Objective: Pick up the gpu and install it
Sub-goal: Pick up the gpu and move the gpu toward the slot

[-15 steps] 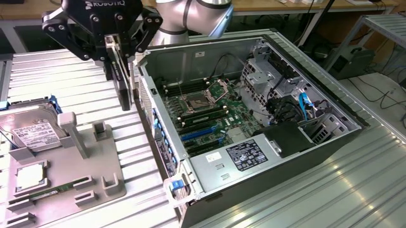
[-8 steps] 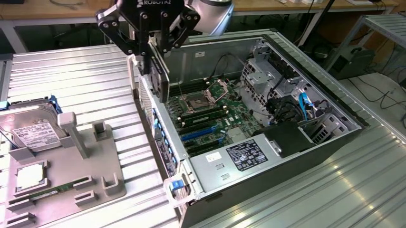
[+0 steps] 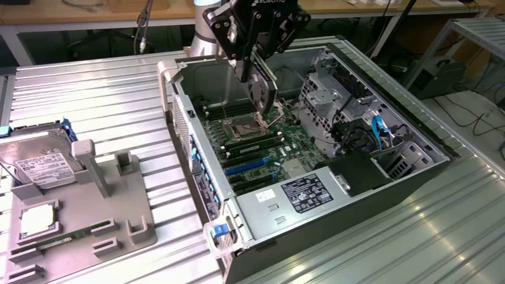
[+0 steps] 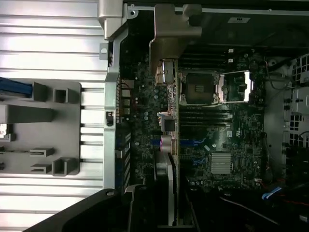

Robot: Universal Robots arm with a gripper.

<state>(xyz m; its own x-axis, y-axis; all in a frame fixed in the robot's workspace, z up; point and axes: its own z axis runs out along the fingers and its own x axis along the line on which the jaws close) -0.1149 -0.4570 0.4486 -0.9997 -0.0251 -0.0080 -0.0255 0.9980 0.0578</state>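
Observation:
The gpu (image 3: pixel 259 93) hangs on edge, its black shroud and round fan facing the exterior view's left. My gripper (image 3: pixel 248 66) is shut on its upper edge. It hovers over the open computer case (image 3: pixel 261 207), well above the motherboard near the CPU socket (image 3: pixel 245 126). In the wrist view the gpu (image 4: pixel 168 123) shows edge-on over the motherboard (image 4: pixel 217 140), running from my gripper (image 4: pixel 169 205) out to its silver end bracket (image 4: pixel 176 29). The bracket is clear of the case's rear wall.
On the exterior view's left, a grey fixture (image 3: pixel 94 207) holds a silver hard drive (image 3: pixel 44 168), a CPU (image 3: pixel 37 220) and a memory stick (image 3: pixel 59 241). Blue expansion slots (image 3: pixel 248 167) lie on the board. A power supply (image 3: pixel 304 192), drive cage and cables crowd the case's right.

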